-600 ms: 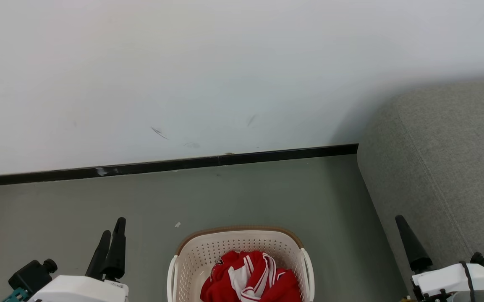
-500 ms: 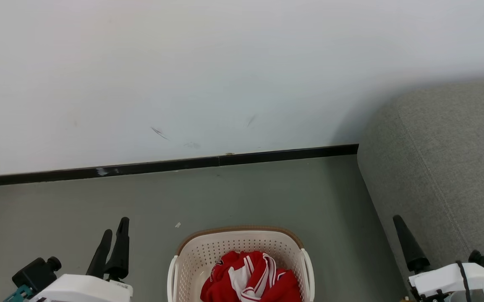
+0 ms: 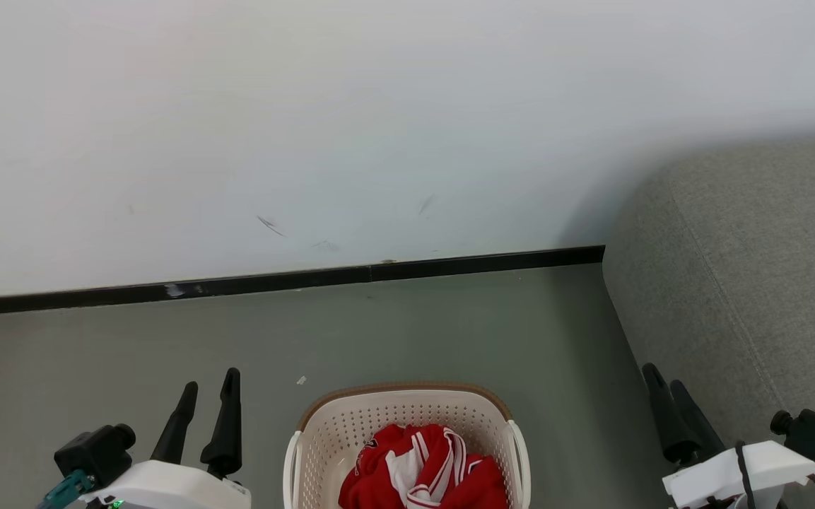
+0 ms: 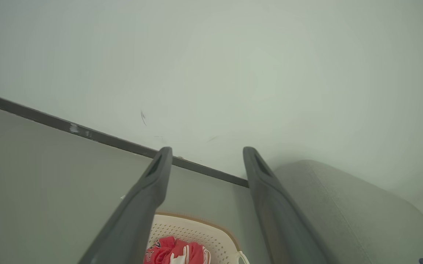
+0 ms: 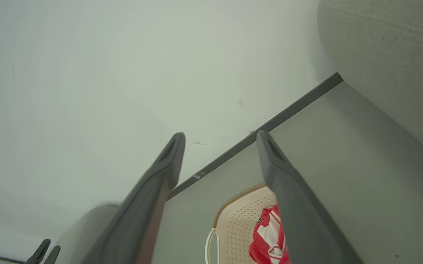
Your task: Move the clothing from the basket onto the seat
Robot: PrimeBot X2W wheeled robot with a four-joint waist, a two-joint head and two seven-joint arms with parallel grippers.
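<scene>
Hovering over the floor (image 3: 414, 325) at the lower left of the head view, the left pincer (image 3: 210, 379) stands spread and empty, tips pointing toward the wall (image 3: 379, 106). A black skirting (image 3: 273, 281) runs along the foot of that wall. Right of the pincer, the basket (image 3: 400, 387) stands on the floor, well short of the skirting and cut off by the view's bottom edge. The jersey (image 3: 421, 466) lies crumpled inside it, red with white panels and striped trim. A strip of bare floor parts the basket from the sofa (image 3: 753, 268), whose rounded grey end reaches the wall. At the lower right, the right pincer (image 3: 664, 376) hangs before the sofa's side, likewise spread and empty; whether it touches the fabric cannot be told.
</scene>
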